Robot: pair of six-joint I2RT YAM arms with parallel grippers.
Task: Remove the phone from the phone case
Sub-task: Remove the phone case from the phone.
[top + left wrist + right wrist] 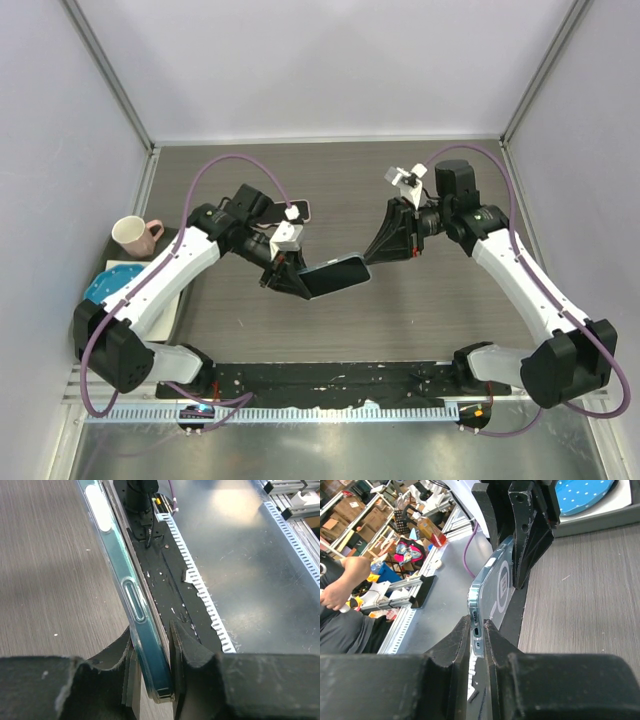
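Right hand [478, 632] pinches the near end of the phone [493, 597], edge-on in its clear case [488, 565]; left hand [520, 535] clamps the far end above the grey worktop [585, 610].

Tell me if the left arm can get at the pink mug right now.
Probably not yet: the left gripper is clamped on the phone, which the right gripper also holds. The path to the mug looks free otherwise.

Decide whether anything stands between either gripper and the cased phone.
Nothing visible does. The left gripper and the right gripper each already clamp an end of the phone in its clear case, held up off the table.
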